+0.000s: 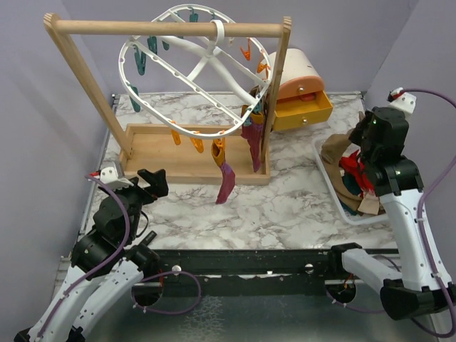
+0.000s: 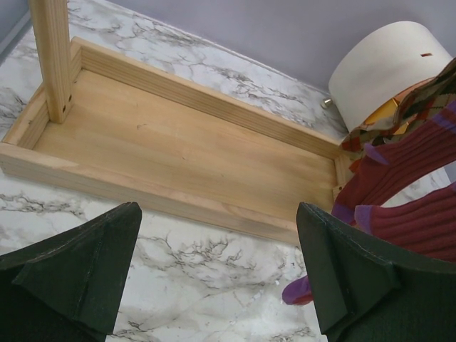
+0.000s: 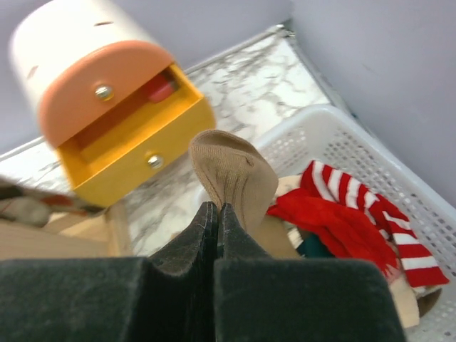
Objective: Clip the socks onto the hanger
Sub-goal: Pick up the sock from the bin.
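My right gripper [image 3: 217,211] is clamped on the tan sock [image 3: 232,174], with the white basket [image 3: 335,132] below it. My left gripper [image 2: 217,217] gapes wide, with the wooden tray [image 2: 178,149] just ahead.

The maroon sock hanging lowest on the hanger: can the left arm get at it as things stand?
Probably yes. The left gripper is open and empty, the maroon sock hangs just ahead of it, a little to its right, and nothing stands between them.

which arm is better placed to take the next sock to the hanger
Right: the right hand is shut on a tan sock over the basket. The left hand is open and empty, by the wooden rack.
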Robot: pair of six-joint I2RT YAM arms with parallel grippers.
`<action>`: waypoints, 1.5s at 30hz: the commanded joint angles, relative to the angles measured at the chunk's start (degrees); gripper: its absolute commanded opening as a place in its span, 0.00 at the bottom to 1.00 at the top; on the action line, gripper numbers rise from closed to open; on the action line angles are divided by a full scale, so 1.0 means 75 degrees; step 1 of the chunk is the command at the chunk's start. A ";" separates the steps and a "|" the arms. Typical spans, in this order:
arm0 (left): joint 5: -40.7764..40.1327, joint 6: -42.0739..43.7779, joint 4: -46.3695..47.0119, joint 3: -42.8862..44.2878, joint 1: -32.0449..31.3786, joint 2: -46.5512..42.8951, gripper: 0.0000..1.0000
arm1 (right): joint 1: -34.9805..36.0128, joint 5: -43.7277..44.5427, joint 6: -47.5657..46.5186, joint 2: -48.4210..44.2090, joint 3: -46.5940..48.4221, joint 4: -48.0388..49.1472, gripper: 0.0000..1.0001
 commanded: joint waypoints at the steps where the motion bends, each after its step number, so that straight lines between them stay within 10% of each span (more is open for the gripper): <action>1: -0.0057 0.0055 -0.0044 0.0057 -0.0029 -0.0079 0.99 | 0.0335 -0.1470 -0.0486 -0.0679 0.0178 -0.0605 0.00; 11: 0.0834 0.0190 0.0012 0.0335 -0.0032 -0.0560 0.99 | 0.1301 -0.7598 -0.1371 -0.2865 -0.1488 0.0817 0.00; 22: 0.3481 0.0340 0.0740 0.1094 -0.0038 -0.1555 0.99 | 0.1647 -1.1091 0.0572 -0.2866 -0.1604 0.3510 0.00; 33: 0.6225 0.0434 0.2025 0.1915 -0.0028 -0.0338 0.99 | 0.1970 -1.1879 0.3262 -0.1700 -0.1787 0.7948 0.01; 45: 0.7618 0.0030 0.3100 0.2012 -0.0029 0.0589 0.99 | 0.3525 -1.1276 0.2884 -0.0806 -0.0807 0.8196 0.01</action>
